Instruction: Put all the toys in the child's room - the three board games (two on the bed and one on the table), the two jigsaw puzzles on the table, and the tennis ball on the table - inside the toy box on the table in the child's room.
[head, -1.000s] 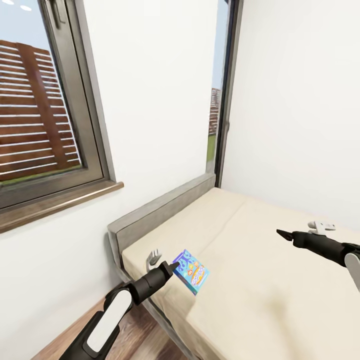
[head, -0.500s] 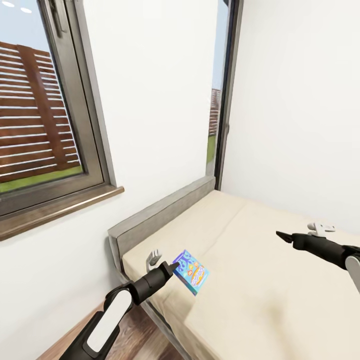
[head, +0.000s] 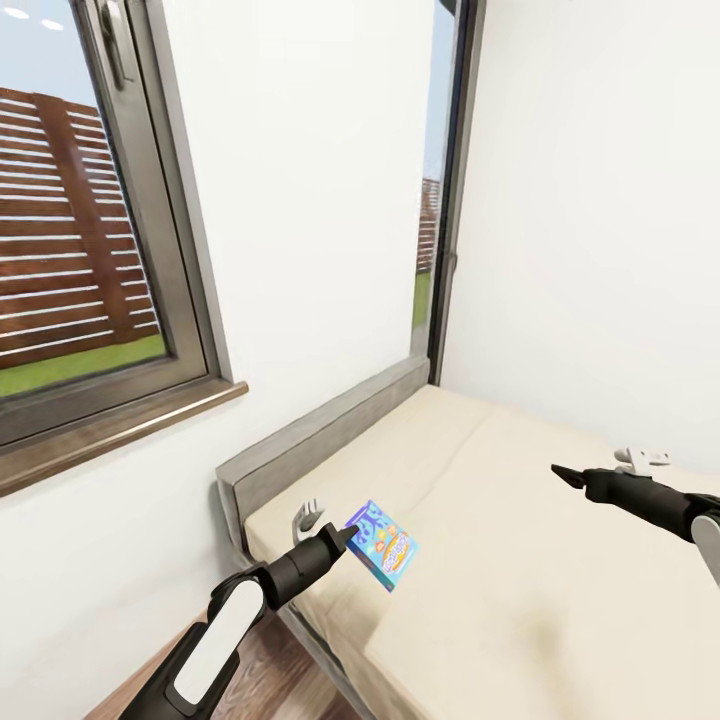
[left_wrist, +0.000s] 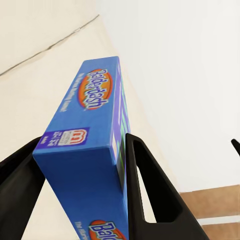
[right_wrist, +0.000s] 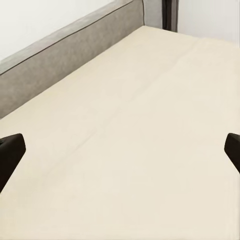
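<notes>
My left gripper (head: 345, 535) is shut on a blue board game box (head: 382, 544), held above the near corner of the bed (head: 520, 600). In the left wrist view the box (left_wrist: 95, 145) sits clamped between the two black fingers (left_wrist: 150, 190). My right gripper (head: 562, 472) hovers over the beige mattress to the right, open with nothing in it; its fingertips (right_wrist: 10, 152) stand wide apart over the mattress (right_wrist: 130, 150). The table, toy box, jigsaw puzzles and tennis ball are out of view.
A grey headboard (head: 320, 430) runs along the white wall under a dark-framed window (head: 90, 250). A narrow tall window (head: 440, 200) stands in the corner. Wood floor (head: 280, 670) shows beside the bed's near edge.
The whole view has shifted slightly, with the window sill and bed sitting a little lower in the picture. Both arms hold their places and the box stays gripped.
</notes>
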